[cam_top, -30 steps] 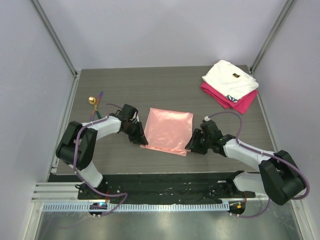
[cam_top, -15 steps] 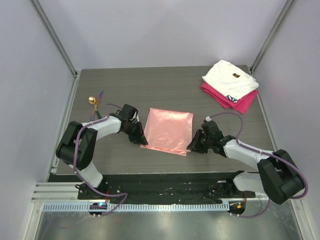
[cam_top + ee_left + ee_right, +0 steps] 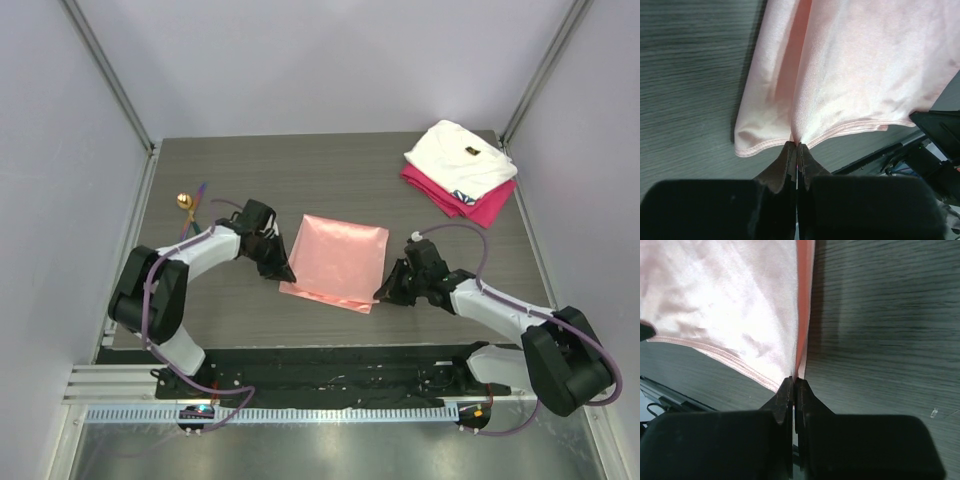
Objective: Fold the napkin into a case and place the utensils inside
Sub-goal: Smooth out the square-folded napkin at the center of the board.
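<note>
Two pinches: left gripper [image 3: 796,145] and right gripper [image 3: 794,380] each clamp a near corner of the napkin [image 3: 338,260], doubled over in the middle of the table [image 3: 330,190]. It looks thin, limp, slippery; hemmed corners seem the surest hold.

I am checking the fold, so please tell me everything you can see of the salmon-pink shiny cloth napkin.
The salmon-pink napkin is a thin, slightly shiny, plain cloth lying near the middle of the dark wood-grain table. It shows two layers, the lower one peeking out at the near edge. The left gripper and the right gripper are each shut on a near corner.
</note>
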